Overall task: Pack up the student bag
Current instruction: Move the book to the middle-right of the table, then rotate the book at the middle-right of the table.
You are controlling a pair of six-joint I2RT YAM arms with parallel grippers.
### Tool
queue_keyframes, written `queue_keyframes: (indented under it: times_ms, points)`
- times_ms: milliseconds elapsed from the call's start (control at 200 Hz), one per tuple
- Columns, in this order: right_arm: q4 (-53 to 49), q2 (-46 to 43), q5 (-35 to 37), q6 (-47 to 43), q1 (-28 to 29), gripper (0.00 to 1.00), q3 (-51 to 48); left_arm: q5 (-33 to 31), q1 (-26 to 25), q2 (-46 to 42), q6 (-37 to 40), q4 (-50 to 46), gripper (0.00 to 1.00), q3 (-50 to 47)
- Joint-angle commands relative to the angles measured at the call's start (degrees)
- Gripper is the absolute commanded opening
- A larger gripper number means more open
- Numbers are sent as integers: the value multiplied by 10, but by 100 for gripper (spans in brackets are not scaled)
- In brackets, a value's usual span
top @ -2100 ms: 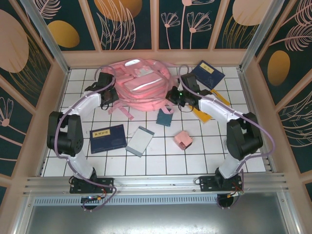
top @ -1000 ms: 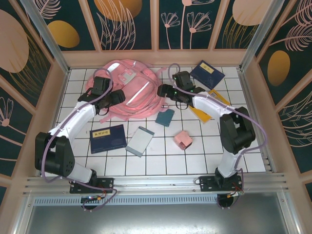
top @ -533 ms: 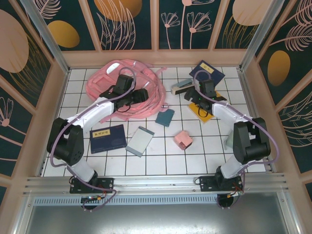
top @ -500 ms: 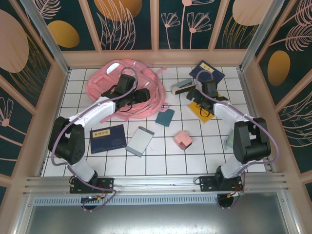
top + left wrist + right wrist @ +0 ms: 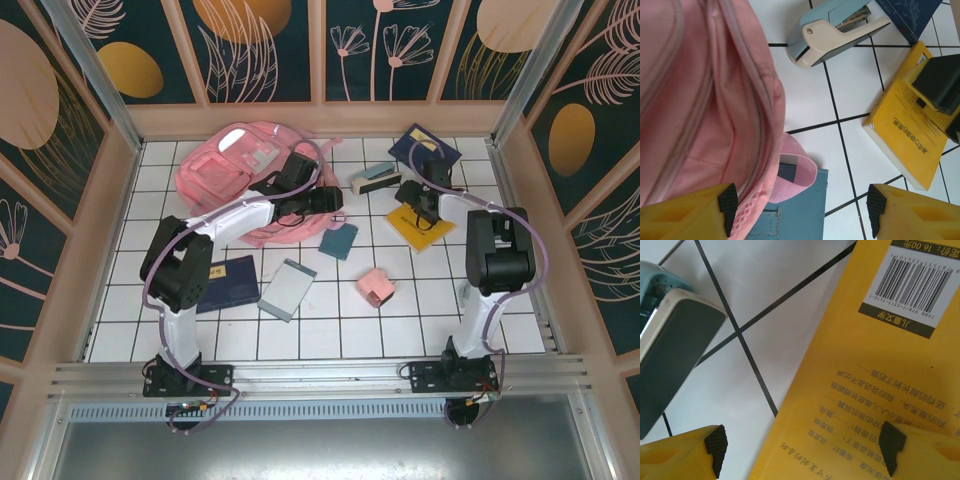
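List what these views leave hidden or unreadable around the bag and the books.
- Student bag interior, left wrist view: fabric folds close the opening; contents unknown.
- Teal notebook, same view: strap covers part, bottom edge cuts it.
- Dark blue book, top view: left arm covers one end; title too small.

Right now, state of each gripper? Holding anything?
Left gripper: open, holding nothing, at the edge of the student bag.
Right gripper: open, holding nothing, over the yellow book.
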Motion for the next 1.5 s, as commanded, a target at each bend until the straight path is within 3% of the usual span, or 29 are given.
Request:
queue_keyframes:
  times_ms: [0,350,645,936,1496]
  points:
    - [-21,6,-32,-14,23,83,4,15,-6,23,-10,9,71,31]
    - [-29,-82,-68,-40,90,82,-115,51,-13,72,-6,23,70,66]
    - [-75,-183,-7,-1,78,86,-112,94,-41,157,11,23,67,156]
    - [-55,-291,0,77,26,81,-252,123,-70,234,27,16,65,227]
    - [54,-199,-95,73,12,65,-279,152,-90,289,33,-19,64,234]
